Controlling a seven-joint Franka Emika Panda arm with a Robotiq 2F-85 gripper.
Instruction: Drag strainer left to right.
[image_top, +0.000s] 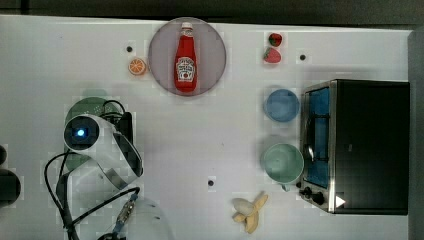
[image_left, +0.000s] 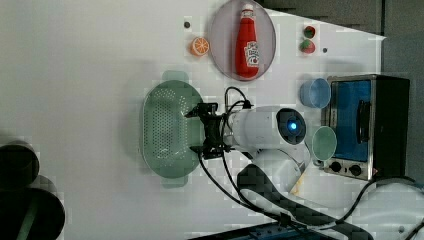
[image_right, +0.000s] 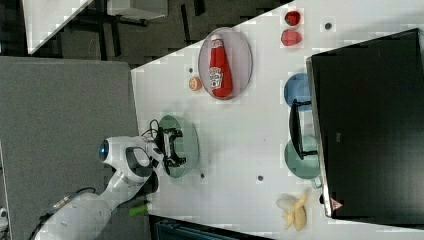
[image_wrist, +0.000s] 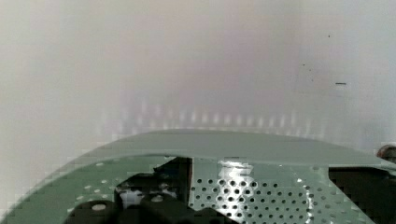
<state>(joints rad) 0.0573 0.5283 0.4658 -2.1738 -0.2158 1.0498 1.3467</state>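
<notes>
Pincer (image_left: 197, 131) wide open, poised over strainer (image_left: 162, 132) bowl, nothing held.

strainer (image_left: 165, 131): glossy perforated plastic being seen | table (image_top: 210, 145): smooth matt white | toaster oven (image_top: 360, 145): shiny metal trim being shown

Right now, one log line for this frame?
phase: approach | gripper: open, over strainer | strainer: unmoved, top view's left | held: nothing
</notes>
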